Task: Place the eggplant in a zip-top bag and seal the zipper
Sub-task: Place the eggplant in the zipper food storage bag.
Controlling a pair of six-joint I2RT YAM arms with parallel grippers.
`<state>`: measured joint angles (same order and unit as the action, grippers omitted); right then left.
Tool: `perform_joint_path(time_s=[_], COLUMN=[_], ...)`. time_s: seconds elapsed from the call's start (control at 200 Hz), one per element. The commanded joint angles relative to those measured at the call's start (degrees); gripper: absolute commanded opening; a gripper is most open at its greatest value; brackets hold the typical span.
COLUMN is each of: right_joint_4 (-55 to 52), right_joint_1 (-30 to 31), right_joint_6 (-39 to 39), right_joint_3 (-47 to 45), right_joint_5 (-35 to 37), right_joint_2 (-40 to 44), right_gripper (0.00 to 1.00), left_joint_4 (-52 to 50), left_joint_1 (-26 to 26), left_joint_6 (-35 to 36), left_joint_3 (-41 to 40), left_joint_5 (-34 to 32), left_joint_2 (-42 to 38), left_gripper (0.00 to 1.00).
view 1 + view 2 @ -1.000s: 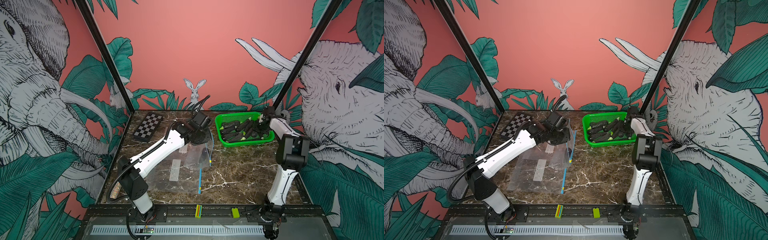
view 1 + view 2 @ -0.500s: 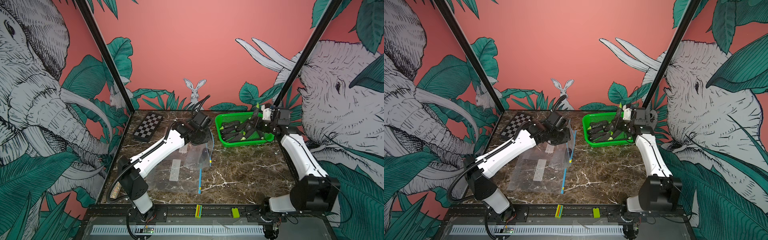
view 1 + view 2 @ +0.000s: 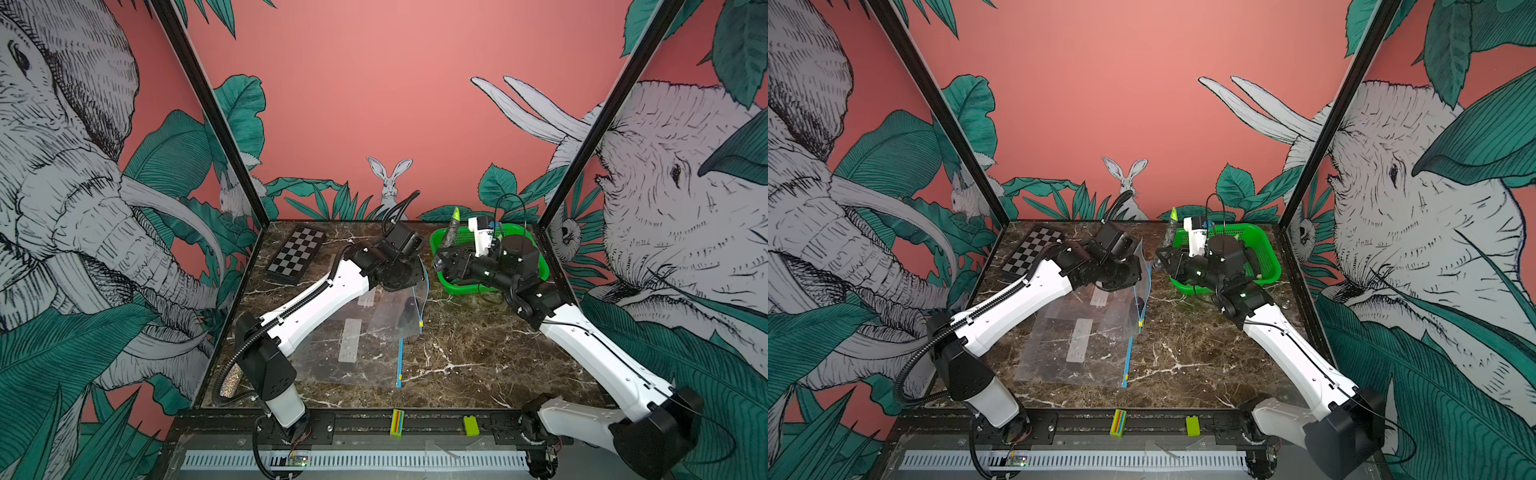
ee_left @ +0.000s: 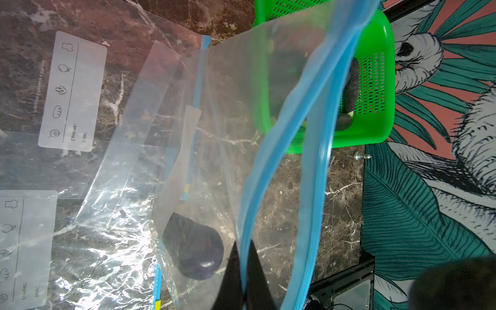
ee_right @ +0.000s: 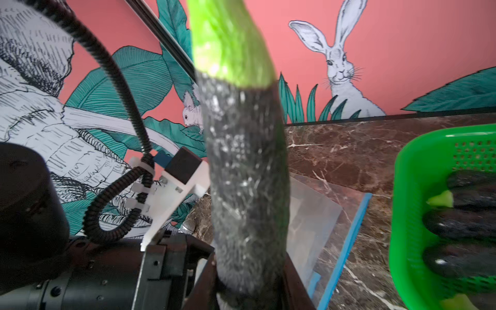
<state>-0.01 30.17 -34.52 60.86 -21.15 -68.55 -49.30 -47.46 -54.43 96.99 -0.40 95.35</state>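
Backdrop: a pink jungle mural (image 3: 374,104) with elephants and a rabbit is painted round three sides.
Counter: a dark marbled counter (image 3: 478,353) is seen below, with a checkerboard (image 3: 296,259) laid at 11 o'clock.
Arms: the left arm (image 3: 316,307) is stretched toward the centre, and the right arm (image 3: 590,353) is reached toward 1 o'clock.
Basket: a green basket (image 3: 540,266) is set at 1 o'clock, with more dark eggplants left inside.
Bags: one zip-top bag (image 3: 390,311) is held raised at the centre, its mouth turned toward 3 o'clock. A spare bag (image 3: 349,353) is laid flat toward 7 o'clock. A dark rounded lump (image 4: 193,247) is seen low behind the raised film; whether it is inside cannot be told.
Grip, left: the left jaws are pressed together on the blue zipper (image 4: 318,188) rim, so the mouth is kept gaping.
Grip, right: the right jaws are clamped on the lower end of the eggplant (image 5: 247,174).
Change: within the last second the eggplant has been lifted out of the basket. It is now carried above the basket's 9 o'clock rim, on the side nearest the bag. The pick is judged done; insertion and sealing are left.
Axis: the long axis is held nearly upright, with the green stem (image 3: 456,214) uppermost and the blunt end down.
Next: a tilt toward 9 o'clock is judged necessary, so that the length can be lined up with the mouth.
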Motion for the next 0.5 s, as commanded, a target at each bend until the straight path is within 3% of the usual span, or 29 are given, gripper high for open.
perform_joint_path(time_s=[0.0,0.495], right_joint_4=[5.2,-4.9], right_joint_1=[3.3,9.2], right_joint_6=[0.0,9.3], right_joint_3=[-0.7,-2.2], right_joint_5=[4.9,14.8], right_joint_2=[-1.8,-4.8], right_gripper=[0.13,0.13], left_joint_4=[0.5,0.4], left_joint_1=[0.3,0.3], left_joint_6=[-0.9,-0.2], left_joint_3=[0.8,1.2], left_joint_5=[-0.1,-0.8], left_joint_2=[-1.2,-1.4], left_gripper=[0.0,0.0])
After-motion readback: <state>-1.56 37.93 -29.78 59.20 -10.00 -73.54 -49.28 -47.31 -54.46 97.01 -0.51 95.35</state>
